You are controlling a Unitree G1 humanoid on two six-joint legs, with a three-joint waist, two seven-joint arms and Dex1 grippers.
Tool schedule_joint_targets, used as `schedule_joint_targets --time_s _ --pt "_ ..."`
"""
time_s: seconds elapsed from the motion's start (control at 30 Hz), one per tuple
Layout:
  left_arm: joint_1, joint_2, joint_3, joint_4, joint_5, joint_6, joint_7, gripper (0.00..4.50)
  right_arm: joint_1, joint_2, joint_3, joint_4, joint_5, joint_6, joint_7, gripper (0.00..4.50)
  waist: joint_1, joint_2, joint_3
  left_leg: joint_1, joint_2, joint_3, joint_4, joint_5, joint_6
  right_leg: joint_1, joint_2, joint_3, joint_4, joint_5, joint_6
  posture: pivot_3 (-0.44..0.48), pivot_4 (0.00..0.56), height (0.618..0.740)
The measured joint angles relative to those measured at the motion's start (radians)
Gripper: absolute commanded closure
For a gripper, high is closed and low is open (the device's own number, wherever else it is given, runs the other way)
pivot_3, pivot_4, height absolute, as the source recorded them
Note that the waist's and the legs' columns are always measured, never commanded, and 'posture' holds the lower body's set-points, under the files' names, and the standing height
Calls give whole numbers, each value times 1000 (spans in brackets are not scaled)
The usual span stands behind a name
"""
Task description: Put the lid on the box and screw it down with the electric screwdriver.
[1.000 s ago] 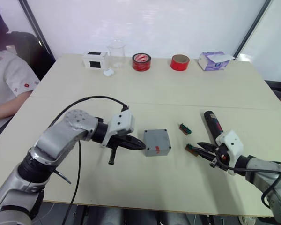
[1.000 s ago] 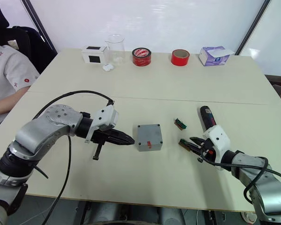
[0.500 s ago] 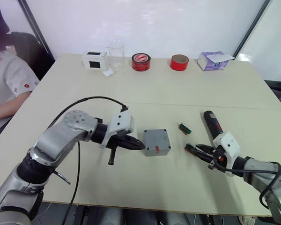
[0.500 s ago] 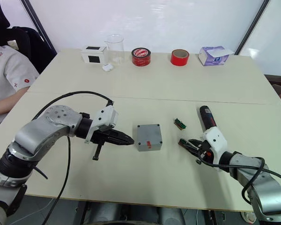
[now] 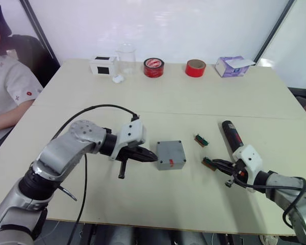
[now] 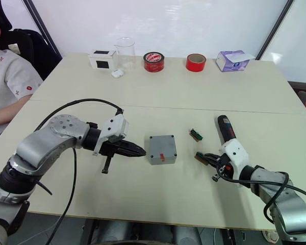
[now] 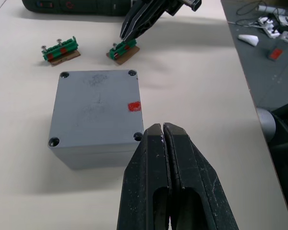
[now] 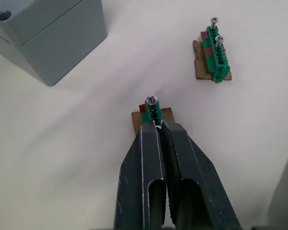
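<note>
The grey lid [image 5: 170, 151] with a small red mark lies flush on the grey box [image 5: 172, 165] at the table's middle. My left gripper [image 5: 154, 157] is shut and empty, its tips level with the box's left edge, close beside it [image 7: 162, 127]. The black electric screwdriver [image 5: 231, 134] lies on the table to the right. Just in front of it, my right gripper [image 5: 214, 162] is shut at a small green screw holder [image 8: 153, 112]. A pale bit of a screw shows between its fingers [image 8: 149, 143]. One more screw stands upright in that holder.
A second green holder [image 5: 201, 140] with two screws lies between box and screwdriver. A short black rod [image 5: 122, 169] hangs from my left gripper. Along the far edge stand a white box [image 5: 103, 65], a beaker [image 5: 126, 58], two tape rolls [image 5: 154, 67], tissues [image 5: 232, 66]. A person [image 5: 5, 87] sits at left.
My right gripper, open a second ago, has reached the near green holder and shut there. The left arm and the box have not moved.
</note>
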State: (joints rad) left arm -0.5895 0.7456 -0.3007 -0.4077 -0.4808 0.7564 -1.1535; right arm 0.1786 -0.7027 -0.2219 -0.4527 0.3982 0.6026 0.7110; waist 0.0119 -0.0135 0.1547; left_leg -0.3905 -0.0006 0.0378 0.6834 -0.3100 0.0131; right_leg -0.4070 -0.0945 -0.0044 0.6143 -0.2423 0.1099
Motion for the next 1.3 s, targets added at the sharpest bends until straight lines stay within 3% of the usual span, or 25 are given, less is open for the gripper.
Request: schedule_joint_targets --time_s 0.27,0.37,0.6,0.77,1.3 --pt "6 -36 98 117 -35 6 47 4500 -10 2 -142 -132 153 109 -23 4427 0 0 0 0 1 0 0 0 0 0 0 0 0 0 1 0 150 740" --pt "6 -41 126 163 -36 6 72 4500 -74 -7 -148 -166 208 152 -38 4427 -6 0 0 0 1 0 0 0 0 0 0 0 1 2 3 0 150 740" --pt "54 -4 126 144 -25 11 83 4500 -299 25 77 -164 211 184 -78 4427 -7 0 1 0 1 -1 0 0 0 -1 0 0 1 1 2 0 150 740" --pt "85 -16 164 100 -51 52 137 4500 -346 58 177 -88 149 145 -91 4427 0 0 2 -1 0 0 0 0 0 -1 -3 -1 1 2 3 0 150 740" --pt "115 -20 200 40 -99 104 211 4500 -368 75 253 -6 37 67 -87 4427 -2 0 2 -1 0 0 0 0 0 -1 -2 -1 2 2 4 0 150 740"
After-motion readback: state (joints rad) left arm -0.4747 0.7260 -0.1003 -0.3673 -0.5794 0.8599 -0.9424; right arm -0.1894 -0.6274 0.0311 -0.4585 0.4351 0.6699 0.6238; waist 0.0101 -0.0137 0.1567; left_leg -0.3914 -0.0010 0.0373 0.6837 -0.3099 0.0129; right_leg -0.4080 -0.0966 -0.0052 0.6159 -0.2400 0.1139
